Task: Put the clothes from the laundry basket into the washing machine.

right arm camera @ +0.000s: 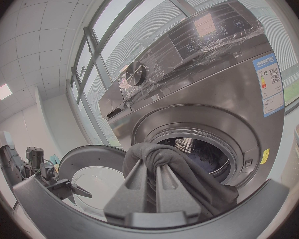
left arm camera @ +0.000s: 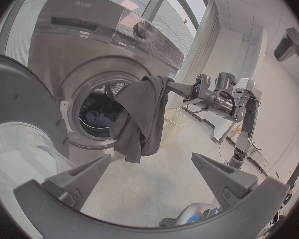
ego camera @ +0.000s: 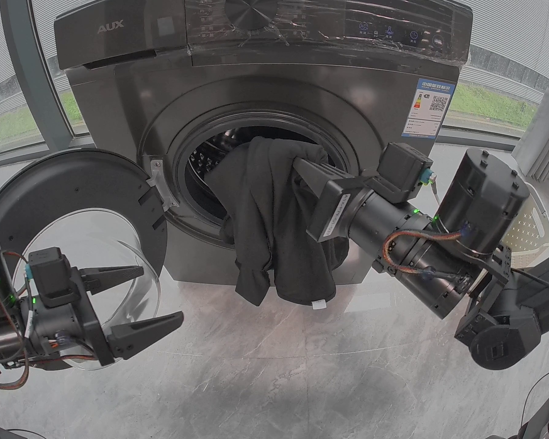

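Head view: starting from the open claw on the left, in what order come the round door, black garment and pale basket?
From the left gripper:
1. round door, just behind it, far left.
2. black garment, centre, hanging from the washing machine.
3. pale basket, far right.

Laundry basket (ego camera: 534, 227) mostly behind right arm (ego camera: 445, 239); drum (ego camera: 204, 160) contents largely hidden by hanging black garment (ego camera: 274, 227).
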`<state>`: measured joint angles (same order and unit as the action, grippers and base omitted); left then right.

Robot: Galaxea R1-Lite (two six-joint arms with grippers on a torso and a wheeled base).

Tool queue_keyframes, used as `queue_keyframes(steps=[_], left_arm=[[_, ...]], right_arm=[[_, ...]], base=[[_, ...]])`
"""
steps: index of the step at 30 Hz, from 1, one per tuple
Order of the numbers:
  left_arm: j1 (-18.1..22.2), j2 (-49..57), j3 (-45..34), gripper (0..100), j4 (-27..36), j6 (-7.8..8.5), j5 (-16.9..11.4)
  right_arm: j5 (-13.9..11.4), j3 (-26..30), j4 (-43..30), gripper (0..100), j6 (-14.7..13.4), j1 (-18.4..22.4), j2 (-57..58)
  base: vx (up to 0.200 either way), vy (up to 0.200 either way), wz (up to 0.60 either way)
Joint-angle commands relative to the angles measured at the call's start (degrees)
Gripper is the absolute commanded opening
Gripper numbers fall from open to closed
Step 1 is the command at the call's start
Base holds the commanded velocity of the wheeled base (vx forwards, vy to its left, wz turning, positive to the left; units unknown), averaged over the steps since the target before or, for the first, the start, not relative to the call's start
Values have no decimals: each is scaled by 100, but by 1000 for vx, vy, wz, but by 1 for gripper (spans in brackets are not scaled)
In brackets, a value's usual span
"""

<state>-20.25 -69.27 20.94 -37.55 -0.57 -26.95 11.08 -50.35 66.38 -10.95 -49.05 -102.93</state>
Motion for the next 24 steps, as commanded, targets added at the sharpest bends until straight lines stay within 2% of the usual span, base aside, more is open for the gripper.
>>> queue_keyframes(steps=[1,4,5,6,7,9,15,24], left_arm=[[-181,-887,305,100,-95,-13,-29],[-366,-1115,463,100,-121,-145,-91],[-436,-1212,569,100,-130,-268,-91],[-436,-1212,569,100,-130,-268,-91],[-498,-1317,683,100,-139,-382,-91],[-603,-1467,841,100,-165,-505,-91],[-709,-1827,1061,100,-262,-576,-73],[-709,-2794,1474,100,-1027,-628,-3]], right_arm=[[17,-37,7,0,22,1,-70],[26,-28,7,0,31,1,-79],[34,-28,7,0,31,1,-79],[34,-28,7,0,31,1,-79],[34,-28,7,0,31,1,-79],[34,-28,7,0,31,-8,-79],[34,-19,7,0,49,-8,-79],[43,25,174,0,172,-87,-79]], base=[[0,0,0],[0,0,0],[0,0,0],[0,0,0],[0,0,0],[0,0,0],[0,0,0],[0,0,0]])
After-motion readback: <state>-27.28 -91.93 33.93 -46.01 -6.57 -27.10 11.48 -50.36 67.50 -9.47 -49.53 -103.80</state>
